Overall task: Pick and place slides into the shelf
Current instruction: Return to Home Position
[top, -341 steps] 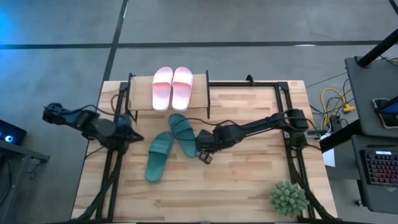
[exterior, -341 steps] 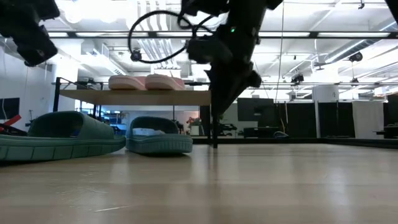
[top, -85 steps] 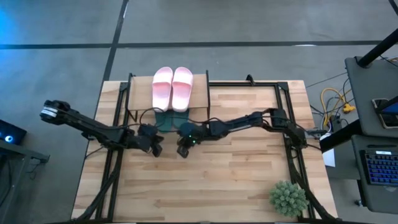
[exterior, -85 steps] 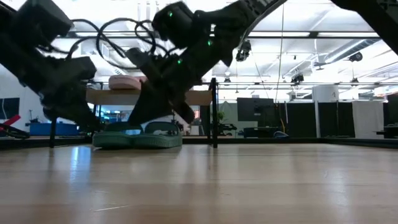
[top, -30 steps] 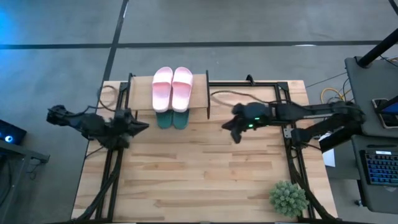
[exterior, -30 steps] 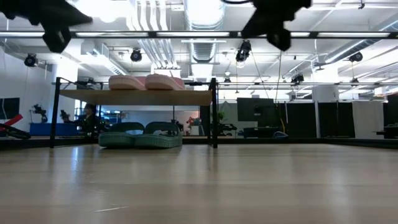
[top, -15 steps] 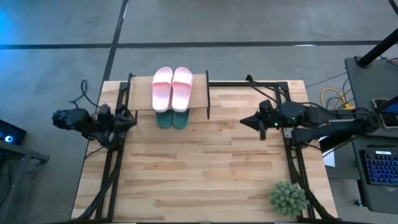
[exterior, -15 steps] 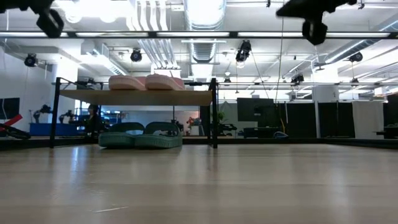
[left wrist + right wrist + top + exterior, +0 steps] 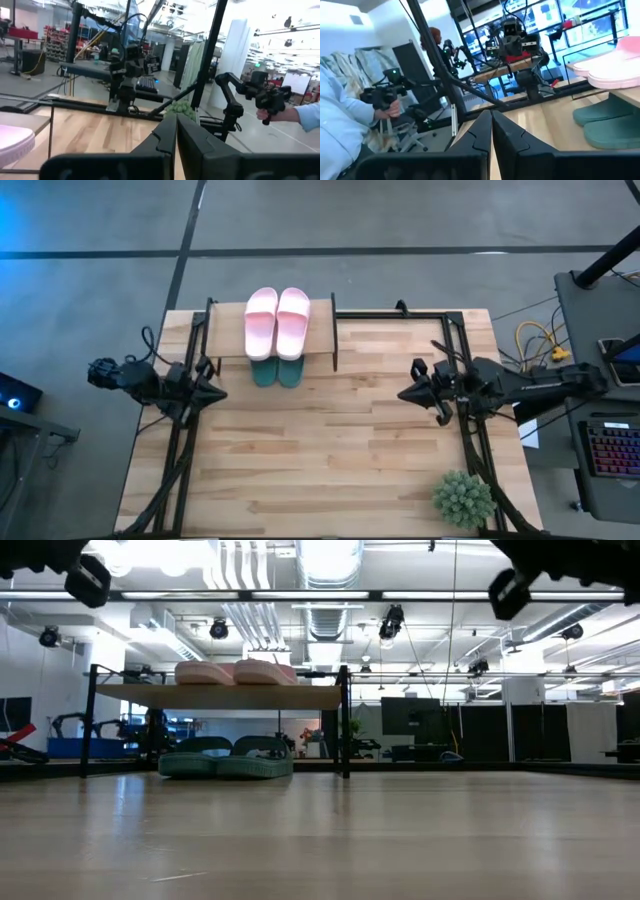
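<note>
Two pale pink slides [image 9: 277, 321] lie side by side on the shelf's [image 9: 318, 330] wooden top; in the low view the pink slides [image 9: 235, 672] sit on the plank. Two teal slides [image 9: 276, 371] rest on the table under the shelf, heels sticking out toward the near edge; the low view shows the teal slides [image 9: 225, 757] between the shelf's legs. My left gripper [image 9: 222, 394] hovers shut at the table's left edge, my right gripper [image 9: 400, 393] shut near the right edge. Both are raised and hold nothing.
A spiky green potted plant [image 9: 464, 499] stands at the table's near right corner. Black frame rails [image 9: 467, 430] run along both table sides. A person holding a hand-held device [image 9: 385, 95] shows in the room beyond the table.
Both arms have drawn back from the shelf. My right gripper moved toward the table's right edge; my left gripper pulled back to the left edge. The slides stayed in place.
</note>
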Controlling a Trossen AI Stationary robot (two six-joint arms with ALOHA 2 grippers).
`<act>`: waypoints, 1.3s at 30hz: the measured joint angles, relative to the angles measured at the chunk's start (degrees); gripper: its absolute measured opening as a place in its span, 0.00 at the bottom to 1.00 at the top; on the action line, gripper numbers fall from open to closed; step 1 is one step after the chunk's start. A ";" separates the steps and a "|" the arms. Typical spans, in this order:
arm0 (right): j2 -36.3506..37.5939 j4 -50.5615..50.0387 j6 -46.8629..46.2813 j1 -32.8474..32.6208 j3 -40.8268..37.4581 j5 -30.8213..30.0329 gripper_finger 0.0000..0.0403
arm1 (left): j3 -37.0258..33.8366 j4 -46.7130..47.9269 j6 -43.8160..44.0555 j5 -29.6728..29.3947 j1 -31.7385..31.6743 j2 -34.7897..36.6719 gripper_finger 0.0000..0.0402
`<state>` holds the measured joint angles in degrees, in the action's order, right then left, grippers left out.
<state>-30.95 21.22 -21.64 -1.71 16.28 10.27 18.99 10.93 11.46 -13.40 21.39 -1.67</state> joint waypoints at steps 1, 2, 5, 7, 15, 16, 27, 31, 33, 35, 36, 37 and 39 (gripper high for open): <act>1.35 0.01 -0.22 -0.01 -1.07 -0.29 0.02 | 0.04 0.05 -0.27 -0.07 0.00 0.00 0.00; 2.68 0.15 -0.52 -0.01 -1.98 -0.76 0.02 | 0.04 0.54 -0.34 -0.08 0.00 0.00 0.00; 7.03 -0.14 -0.43 0.15 -4.84 -2.12 0.02 | 0.11 0.40 0.23 0.20 0.00 0.00 0.00; 10.59 -1.42 0.26 0.25 -6.33 -3.97 0.02 | -0.43 0.37 1.09 0.21 -0.02 -0.11 0.00; 23.75 -5.13 3.74 0.23 -9.95 -7.80 0.02 | -3.28 -4.16 0.17 -1.74 -0.88 0.04 0.00; 24.93 -6.03 3.76 0.23 -10.31 -7.95 0.02 | -4.21 -5.04 0.68 -1.81 -1.19 0.06 0.00; 29.11 -7.25 -1.16 0.23 -13.01 -9.38 0.02 | -18.19 -33.48 3.07 3.59 -2.28 -1.66 0.00; 28.53 -7.27 -1.72 0.23 -12.71 -9.26 0.02 | -17.74 -33.36 2.28 2.51 -4.86 -1.47 0.00; 28.29 -7.29 -1.72 0.23 -12.33 -9.27 0.02 | -17.62 -32.26 2.85 2.90 -6.46 -1.14 0.00; 28.06 -7.26 -1.74 0.23 -12.01 -9.29 0.02 | -17.62 -28.71 3.67 5.17 -8.40 -0.78 0.00; 27.93 -7.28 -1.74 0.23 -11.92 -9.30 0.02 | -17.32 -25.34 4.84 6.41 -9.65 -0.42 0.00; 27.79 -7.25 -1.74 0.23 -11.81 -9.35 0.02 | -16.69 -21.44 6.18 7.40 -11.08 -0.07 0.00; 27.77 -7.29 -1.93 0.23 -11.76 -9.43 0.02 | -15.40 -13.41 8.61 9.19 -13.93 0.09 0.00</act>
<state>-3.18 13.93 -23.57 -1.48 4.51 0.84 3.59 -2.48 20.07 -4.21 7.45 -1.58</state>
